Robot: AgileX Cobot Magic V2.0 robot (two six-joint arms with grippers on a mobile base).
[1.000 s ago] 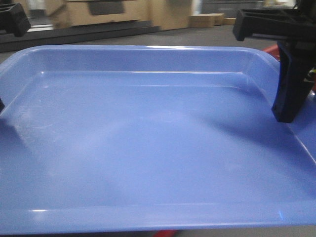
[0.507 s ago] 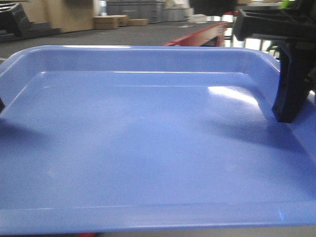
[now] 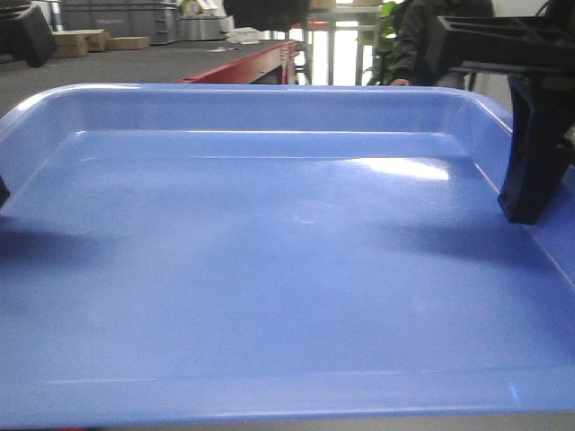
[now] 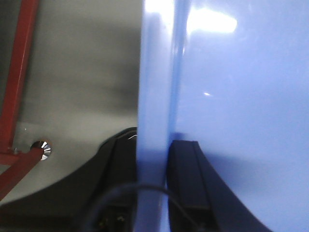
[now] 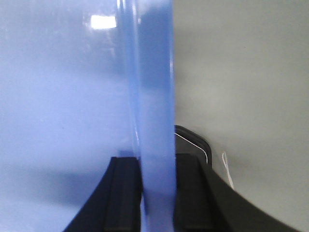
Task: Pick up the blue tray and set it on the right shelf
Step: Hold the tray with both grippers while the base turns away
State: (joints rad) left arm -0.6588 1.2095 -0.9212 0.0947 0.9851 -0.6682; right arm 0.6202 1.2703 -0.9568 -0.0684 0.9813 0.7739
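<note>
The blue tray (image 3: 269,260) fills the front view, held level in the air between my two arms. My left gripper (image 4: 153,145) is shut on the tray's left rim (image 4: 154,96), one finger inside and one outside the wall. My right gripper (image 5: 157,162) is shut on the tray's right rim (image 5: 152,87) in the same way. In the front view the right gripper's inner finger (image 3: 535,153) stands inside the tray at the far right; the left gripper shows only at the left edge. The right shelf is out of view.
Beyond the tray's far rim are a red metal frame (image 3: 238,63), grey crates and cardboard boxes (image 3: 81,39) on a dark grey table top, and a person (image 3: 431,40) at the back right. Below the left gripper is grey floor and a red frame leg (image 4: 17,96).
The background behind the tray has swept leftwards: the view has turned right with the tray held steady. The red frame and a person have come into sight. Both grips are unchanged.
</note>
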